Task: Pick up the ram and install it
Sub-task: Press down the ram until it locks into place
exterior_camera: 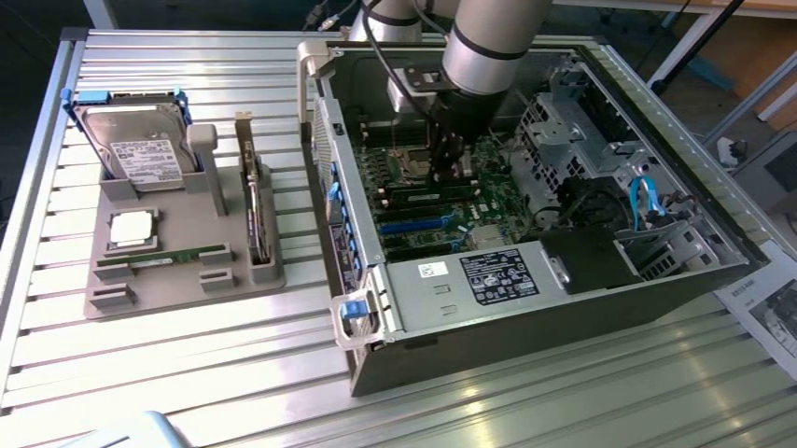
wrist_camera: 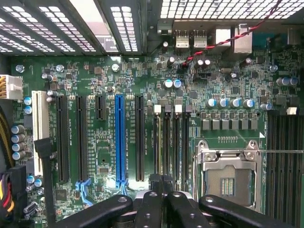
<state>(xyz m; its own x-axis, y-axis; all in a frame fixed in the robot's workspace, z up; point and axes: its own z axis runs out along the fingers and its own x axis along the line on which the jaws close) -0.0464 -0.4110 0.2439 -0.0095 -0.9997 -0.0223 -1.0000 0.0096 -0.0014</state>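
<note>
Exterior view: ram (exterior_camera: 168, 255), thin green stick, stands on edge in the groove behind the empty front one of the grey tray (exterior_camera: 187, 291) on the surface (exterior_camera: 187, 373), at the exterior view's left, well apart from the PC case (exterior_camera: 524, 308). The groove prob. keeps it at a fixed, known spot for pickup. Same tray holds the drive (exterior_camera: 140, 145) upright at the back and the card (exterior_camera: 256, 215) on edge beside it, each in its own slot.

End effector (exterior_camera: 446, 168) is down inside the open case, over the mobo, fingers together w/ nothing visibly clamped. The case lies on its side, so the board faces up and the arm can reach straight down.

Wrist view adds what the arm blocks from outside: four memory slots (wrist_camera: 171, 142) run side by side just above the closed end effector (wrist_camera: 161, 187), next to the empty CPU socket (wrist_camera: 228, 175), w/ the blue PCIe slot (wrist_camera: 118, 137) further off. Can't tell whether the slot part right at the fingertips holds anything. The exterior view alone gives the tray and the ram's whereabouts.
</note>
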